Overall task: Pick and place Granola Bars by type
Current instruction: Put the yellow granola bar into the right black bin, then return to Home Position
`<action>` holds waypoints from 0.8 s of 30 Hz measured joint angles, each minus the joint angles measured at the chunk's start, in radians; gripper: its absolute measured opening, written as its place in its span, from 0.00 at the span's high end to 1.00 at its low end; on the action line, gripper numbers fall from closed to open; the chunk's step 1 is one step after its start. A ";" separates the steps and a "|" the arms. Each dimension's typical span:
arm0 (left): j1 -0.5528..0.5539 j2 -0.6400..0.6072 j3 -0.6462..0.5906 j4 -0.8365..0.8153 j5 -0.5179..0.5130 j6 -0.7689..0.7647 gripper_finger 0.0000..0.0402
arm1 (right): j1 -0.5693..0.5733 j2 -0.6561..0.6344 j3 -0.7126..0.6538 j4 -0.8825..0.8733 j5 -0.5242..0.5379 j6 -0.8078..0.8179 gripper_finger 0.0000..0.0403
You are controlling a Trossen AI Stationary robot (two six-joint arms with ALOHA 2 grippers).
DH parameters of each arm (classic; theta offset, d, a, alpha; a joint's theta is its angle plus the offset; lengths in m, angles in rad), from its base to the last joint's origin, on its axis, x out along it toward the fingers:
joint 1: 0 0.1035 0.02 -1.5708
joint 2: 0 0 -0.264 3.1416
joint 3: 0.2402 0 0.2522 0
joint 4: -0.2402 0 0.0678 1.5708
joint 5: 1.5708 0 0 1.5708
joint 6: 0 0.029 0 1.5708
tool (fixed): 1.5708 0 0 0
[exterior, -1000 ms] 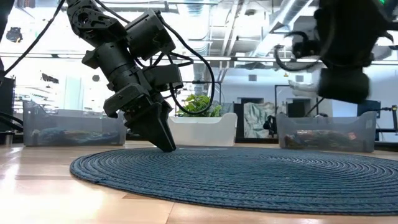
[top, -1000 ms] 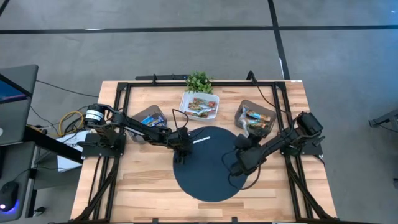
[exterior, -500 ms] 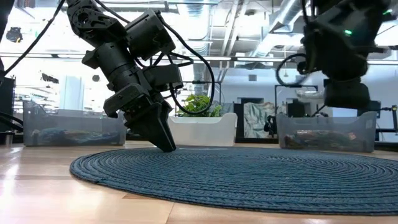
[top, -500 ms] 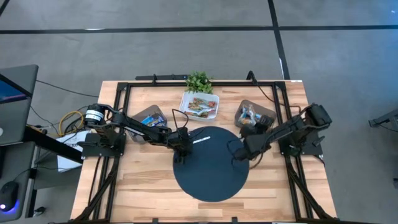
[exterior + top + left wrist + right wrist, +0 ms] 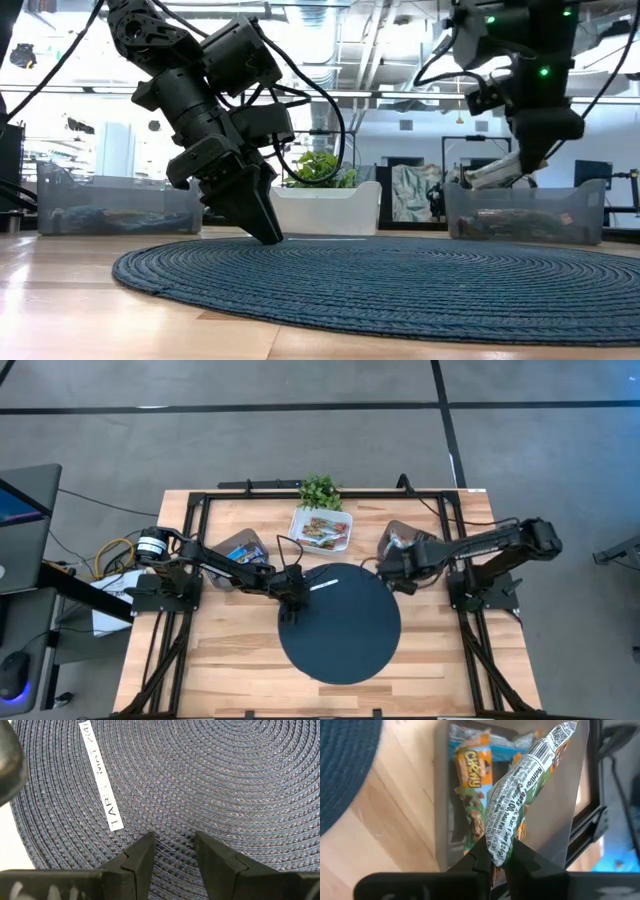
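From above, the right gripper (image 5: 388, 567) hangs over the right-hand bin (image 5: 432, 543) on the counter (image 5: 230, 660). Its wrist view shows fingers clenched on a granola bar (image 5: 522, 805), presumably for dropping among matching bars. The left gripper (image 5: 172, 851), fingers released, rests on the blue mat (image 5: 225, 780).

We count three bins on the wooden table (image 5: 230, 660): one white rectangular tray (image 5: 321, 528), two clear plastic tubs (image 5: 240, 546) (image 5: 398, 536). One round dark-blue woven mat (image 5: 340, 625).

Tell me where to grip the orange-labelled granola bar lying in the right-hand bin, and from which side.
Grip the orange-labelled bar across its narrow width near mid-length, coming from above: it lies flat in the clear bin, whose walls block the sides. The right claw already pinches another bar by one end, so it must release that one first.
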 joint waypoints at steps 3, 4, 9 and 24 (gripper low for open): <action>0.000 0.000 -0.001 0.003 0.000 0.000 0.66 | -0.050 -0.017 0.000 0.001 -0.040 0.005 0.92; 0.000 0.000 -0.001 0.003 0.000 0.000 0.66 | -0.066 -0.019 0.000 0.000 -0.056 0.005 0.91; 0.000 0.000 -0.001 0.002 0.000 0.000 0.66 | -0.143 -0.021 0.000 -0.008 -0.083 0.000 0.86; -0.001 -0.015 -0.003 -0.002 -0.008 0.008 0.66 | -0.172 -0.023 0.000 -0.340 -0.033 0.242 0.56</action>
